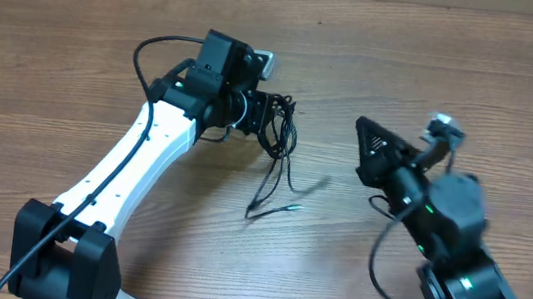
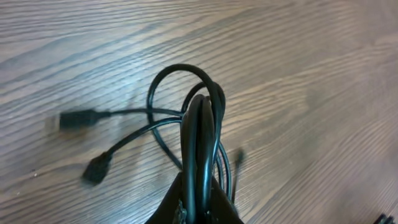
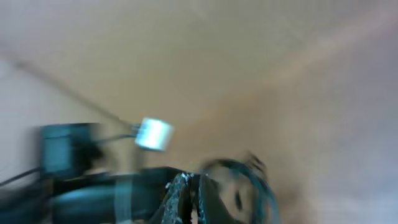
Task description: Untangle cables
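Background here is basically just a wooden table (image 1: 497, 65), mid-brown with long streaky grain running side to side. Up close the grain shows darker and lighter bands. Lighting's soft and even, only faint shadows on the top. There's a paler strip along the far edge, can't tell what it is.

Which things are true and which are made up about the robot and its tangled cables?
1. The left gripper pinches the cables. True.
2. The cables are white. False: they are black.
3. The table is wooden. True.
4. The right gripper is wide open. False: it is shut, away from the bundle.
5. Two plugs hang in the air. True.
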{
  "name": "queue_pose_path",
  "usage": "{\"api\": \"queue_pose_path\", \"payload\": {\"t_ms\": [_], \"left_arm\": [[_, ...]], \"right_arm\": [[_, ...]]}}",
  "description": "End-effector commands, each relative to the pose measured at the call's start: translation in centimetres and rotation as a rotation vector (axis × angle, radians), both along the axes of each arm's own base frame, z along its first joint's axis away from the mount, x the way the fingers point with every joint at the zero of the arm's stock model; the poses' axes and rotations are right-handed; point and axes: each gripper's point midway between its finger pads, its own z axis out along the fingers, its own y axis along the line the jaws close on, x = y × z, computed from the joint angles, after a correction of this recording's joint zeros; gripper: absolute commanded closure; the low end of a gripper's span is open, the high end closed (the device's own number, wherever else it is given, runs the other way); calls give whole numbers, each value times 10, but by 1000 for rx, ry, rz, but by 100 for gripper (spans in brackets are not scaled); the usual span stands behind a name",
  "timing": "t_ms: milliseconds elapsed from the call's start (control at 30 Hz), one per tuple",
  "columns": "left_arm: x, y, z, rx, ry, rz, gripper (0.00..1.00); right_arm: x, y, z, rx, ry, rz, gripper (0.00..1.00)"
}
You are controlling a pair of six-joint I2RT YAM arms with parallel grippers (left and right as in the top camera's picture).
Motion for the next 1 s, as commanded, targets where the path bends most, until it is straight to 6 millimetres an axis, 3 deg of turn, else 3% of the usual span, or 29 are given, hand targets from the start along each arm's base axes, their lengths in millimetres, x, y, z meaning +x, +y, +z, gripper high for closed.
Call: {"api": "queue_pose_path", "payload": {"t_ms": [0, 100, 233, 333, 433, 500, 567, 600, 767, 967], "left_arm": [[-7, -17, 13, -61, 3, -33, 96], [-17, -31, 16, -75, -21, -133, 96], [-24, -41, 17, -66, -60, -221, 96], [-37, -54, 27, -129, -115, -388, 96], [-46, -62, 34, -170, -169, -504, 96], [-46, -62, 34, -169, -173, -508, 96], [-47, -62, 34, -169, -171, -508, 96], [-47, -62, 34, -169, -171, -509, 96], [-55, -62, 33, -154, -230, -620, 96], [-64, -59, 37, -207, -223, -669, 96]], "right_arm": [[-22, 10, 43, -105, -221, 121, 96], [-23, 9, 41, -109, -210, 114, 96], [-19, 10, 12, -137, -94, 123, 94], [-18, 10, -19, -82, 83, 111, 85], [-19, 11, -43, -46, 215, 96, 52], [-20, 11, -58, -51, 281, 92, 39], [-20, 10, -74, -71, 343, 88, 9], [-20, 10, -80, -80, 366, 87, 1], [-19, 11, -104, -115, 450, 83, 0], [-18, 11, -111, -124, 471, 82, 0]]}}
